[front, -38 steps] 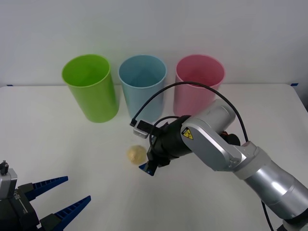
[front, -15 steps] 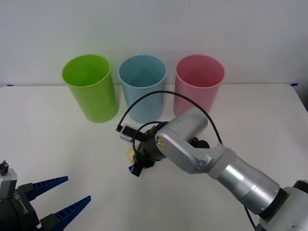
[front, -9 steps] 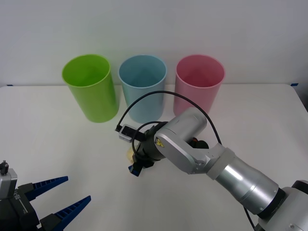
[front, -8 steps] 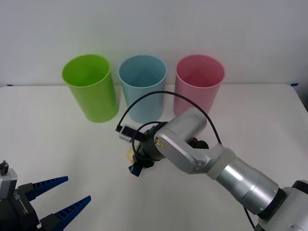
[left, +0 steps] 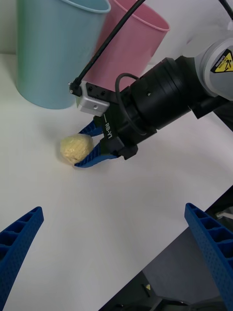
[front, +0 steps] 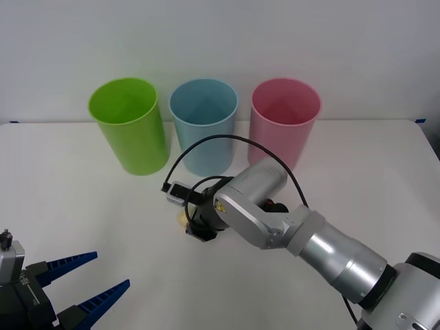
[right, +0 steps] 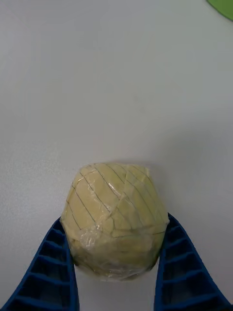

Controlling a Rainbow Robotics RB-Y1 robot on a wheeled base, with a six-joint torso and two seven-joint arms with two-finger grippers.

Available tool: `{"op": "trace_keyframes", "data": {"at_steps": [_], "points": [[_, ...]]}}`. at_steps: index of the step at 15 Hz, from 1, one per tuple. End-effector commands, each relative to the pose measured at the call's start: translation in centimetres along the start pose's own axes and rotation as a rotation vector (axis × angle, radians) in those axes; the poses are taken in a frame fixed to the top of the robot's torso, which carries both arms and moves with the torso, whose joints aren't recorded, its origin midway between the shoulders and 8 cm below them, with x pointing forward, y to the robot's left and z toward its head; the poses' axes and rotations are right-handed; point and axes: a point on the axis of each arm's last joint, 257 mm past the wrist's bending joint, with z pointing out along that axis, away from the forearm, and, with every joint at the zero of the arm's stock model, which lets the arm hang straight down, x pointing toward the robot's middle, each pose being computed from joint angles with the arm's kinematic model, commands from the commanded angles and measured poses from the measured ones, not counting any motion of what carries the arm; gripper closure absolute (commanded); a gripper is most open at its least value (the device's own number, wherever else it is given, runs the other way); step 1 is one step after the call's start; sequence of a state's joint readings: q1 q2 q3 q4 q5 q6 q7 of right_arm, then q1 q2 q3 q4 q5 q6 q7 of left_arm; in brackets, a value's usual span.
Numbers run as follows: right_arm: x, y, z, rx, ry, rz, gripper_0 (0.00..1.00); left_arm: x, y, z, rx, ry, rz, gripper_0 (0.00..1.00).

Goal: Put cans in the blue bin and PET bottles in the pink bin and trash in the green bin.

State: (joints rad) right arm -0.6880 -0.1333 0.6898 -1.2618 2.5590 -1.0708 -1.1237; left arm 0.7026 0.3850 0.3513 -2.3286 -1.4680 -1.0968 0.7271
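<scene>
with my right gripper [right: 114,286] low on the table [front: 62,206], its 2 blue fingers [right: 51,272] hug the trash [right: 115,221], seemingly clamped. grasp step; next calls for a lift toward the green bin [front: 129,124]. left gripper [front: 79,285] parked, spread wide.

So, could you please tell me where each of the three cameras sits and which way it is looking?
Front view: above the arms, facing forward and down at the table and three bins; shows the right arm and the left tool, parked near the lower left corner.
Right wrist view: on the right wrist, looking along its blue fingers, which flank the trash.
Left wrist view: on the left wrist, facing across the table at the right tool.
Shared: both wrist views show the trash between the right tool's fingers.
</scene>
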Motion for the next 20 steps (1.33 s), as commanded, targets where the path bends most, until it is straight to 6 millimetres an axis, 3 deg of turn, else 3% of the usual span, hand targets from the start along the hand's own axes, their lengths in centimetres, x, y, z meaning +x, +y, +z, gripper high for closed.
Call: {"op": "trace_keyframes", "data": {"at_steps": [1, 7, 12, 15, 20], "points": [[-0.2, 0.2, 0.1, -0.007, -0.006, -0.001, 1.0, 0.0, 0.0, 0.0, 0.0, 0.0, 0.0, 0.0], [-0.5, -0.3, -0.1, 0.001, -0.033, -0.001, 1.0, 0.0, 0.0, 0.0, 0.0, 0.0, 0.0, 0.0], [-1.3, -1.3, -2.6, 0.012, -0.103, -0.018, 1.0, 0.0, 0.0, 0.0, 0.0, 0.0, 0.0, 0.0], [-1.1, -2.1, -5.7, 0.028, -0.191, -0.007, 1.0, 0.0, 0.0, 0.0, 0.0, 0.0, 0.0, 0.0], [1.2, -3.6, -14.0, 0.03, -0.299, 0.027, 1.0, 0.0, 0.0, 0.0, 0.0, 0.0, 0.0, 0.0]]}}
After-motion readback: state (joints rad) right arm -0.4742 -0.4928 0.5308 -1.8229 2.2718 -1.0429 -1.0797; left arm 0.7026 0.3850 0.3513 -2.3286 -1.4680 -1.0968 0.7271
